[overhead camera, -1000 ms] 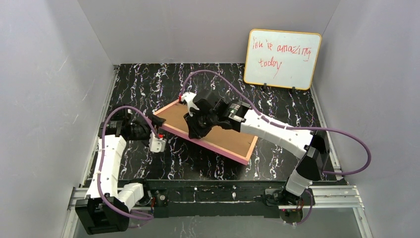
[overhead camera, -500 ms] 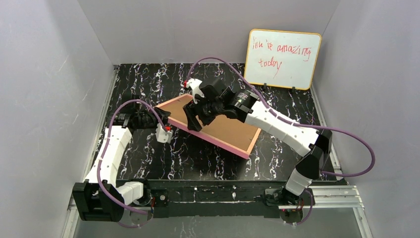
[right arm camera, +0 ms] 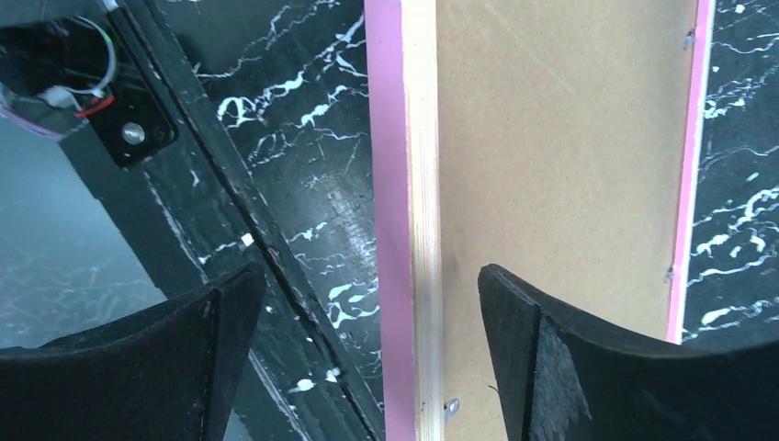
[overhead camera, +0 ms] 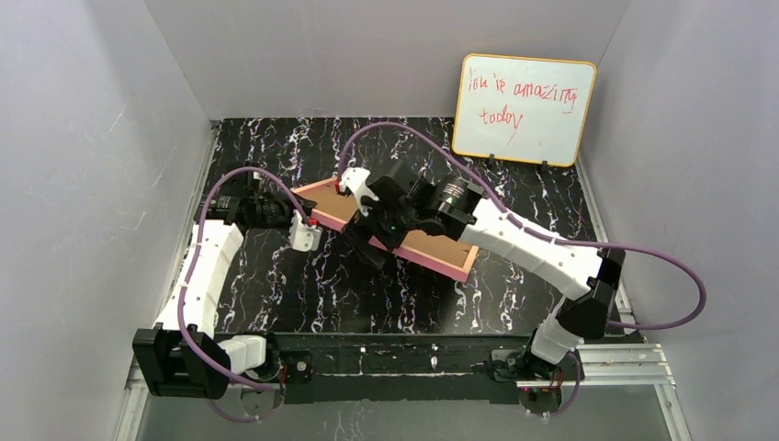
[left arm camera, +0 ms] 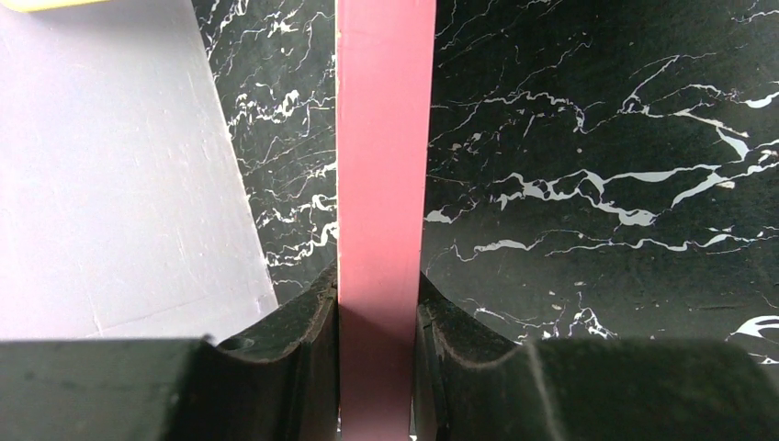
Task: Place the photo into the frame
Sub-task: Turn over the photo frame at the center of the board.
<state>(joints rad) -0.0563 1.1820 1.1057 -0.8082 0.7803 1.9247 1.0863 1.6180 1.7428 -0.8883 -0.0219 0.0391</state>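
Black marbled table (overhead camera: pixel 276 156) below the pink frame (overhead camera: pixel 432 246), which faces brown backing (right arm camera: pixel 551 184) up; I see no photo. My left gripper (left arm camera: pixel 378 303) pinches its thin rim. My right gripper (right arm camera: pixel 367 294) gapes wide, straddling the long edge. I judge it stiff, light and glass-fragile: grip rims only.

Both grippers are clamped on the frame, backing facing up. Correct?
Not quite. Only the left gripper is clamped on the frame. The right gripper is open, its fingers standing apart on either side of the frame's edge, as the right wrist view shows. The backing does face up.
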